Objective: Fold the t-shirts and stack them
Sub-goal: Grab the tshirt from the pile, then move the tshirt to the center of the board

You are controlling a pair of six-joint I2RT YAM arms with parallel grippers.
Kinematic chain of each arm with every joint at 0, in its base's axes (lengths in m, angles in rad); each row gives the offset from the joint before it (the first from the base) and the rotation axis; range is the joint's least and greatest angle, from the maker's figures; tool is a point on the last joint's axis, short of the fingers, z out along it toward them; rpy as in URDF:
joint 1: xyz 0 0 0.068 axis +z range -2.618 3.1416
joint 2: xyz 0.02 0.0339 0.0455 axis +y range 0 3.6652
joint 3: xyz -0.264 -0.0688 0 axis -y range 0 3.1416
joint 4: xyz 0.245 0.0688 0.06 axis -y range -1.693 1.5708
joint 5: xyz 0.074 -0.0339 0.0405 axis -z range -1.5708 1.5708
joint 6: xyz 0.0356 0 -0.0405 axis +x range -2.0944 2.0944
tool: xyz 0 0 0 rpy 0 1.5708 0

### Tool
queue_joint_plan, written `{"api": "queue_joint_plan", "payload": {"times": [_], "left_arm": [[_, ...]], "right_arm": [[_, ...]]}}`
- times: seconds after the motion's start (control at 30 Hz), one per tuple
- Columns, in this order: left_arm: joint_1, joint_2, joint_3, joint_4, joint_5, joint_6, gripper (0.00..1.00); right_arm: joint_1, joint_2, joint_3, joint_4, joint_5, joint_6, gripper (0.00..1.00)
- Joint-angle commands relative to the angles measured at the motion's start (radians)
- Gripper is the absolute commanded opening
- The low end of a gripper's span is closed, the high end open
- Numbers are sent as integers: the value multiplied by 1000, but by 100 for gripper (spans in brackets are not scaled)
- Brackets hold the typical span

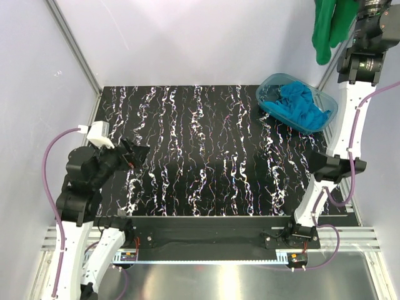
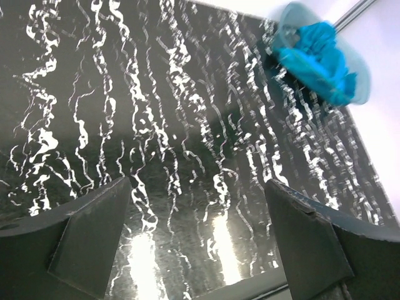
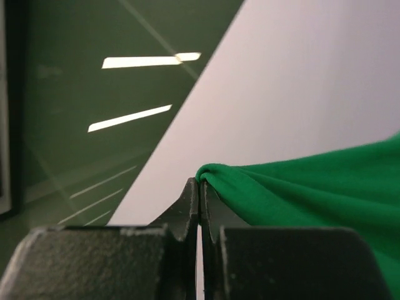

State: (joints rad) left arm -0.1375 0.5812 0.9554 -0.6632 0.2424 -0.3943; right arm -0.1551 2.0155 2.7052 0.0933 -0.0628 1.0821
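My right gripper (image 3: 200, 184) is shut on the bright green t-shirt (image 3: 325, 194). In the top view it holds the green t-shirt (image 1: 330, 25) high at the far right corner, the cloth hanging down above the tub. The turquoise-blue t-shirts (image 1: 299, 104) lie bunched in the clear blue-tinted plastic tub (image 1: 272, 84) at the far right of the table; they also show in the left wrist view (image 2: 319, 53). My left gripper (image 1: 139, 155) is open and empty, well above the left side of the black marbled table (image 1: 206, 162), with both fingers (image 2: 94, 231) spread wide.
White walls with metal corner rails (image 1: 75, 47) enclose the table at the back and sides. The arms' black base plate (image 1: 206, 231) runs along the near edge. The right arm (image 1: 344, 125) rises upright beside the tub.
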Motion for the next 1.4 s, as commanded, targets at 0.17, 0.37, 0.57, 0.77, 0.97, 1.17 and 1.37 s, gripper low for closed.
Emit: {"api": "queue_joint_plan", "payload": {"times": [0.17,0.37,0.57,0.77,0.97,1.17,1.37], "left_arm": [[-2,-73,117,-58,-48,-61,95],[-2,-28,225,-157,-121,-55,93],[-4,95,237,-328,-45,6,83],[-178,144,72,-213,-9,-155,74],[-626,371,108,-90,-239,-239,74],[-700,518,20,160,-45,-261,56],[-792,744,60,252,40,-216,57]], "right_arm": [[377,-350,-417,-194,-187,-115,24],[503,-622,-1020,-461,-192,-169,87],[517,-722,-1346,-825,-258,-319,91],[519,-871,-1636,-983,-316,-424,65],[540,-971,-1871,-942,-382,-390,48],[626,-942,-1903,-923,-298,-347,53],[626,-874,-1794,-1112,-71,-340,60]]}}
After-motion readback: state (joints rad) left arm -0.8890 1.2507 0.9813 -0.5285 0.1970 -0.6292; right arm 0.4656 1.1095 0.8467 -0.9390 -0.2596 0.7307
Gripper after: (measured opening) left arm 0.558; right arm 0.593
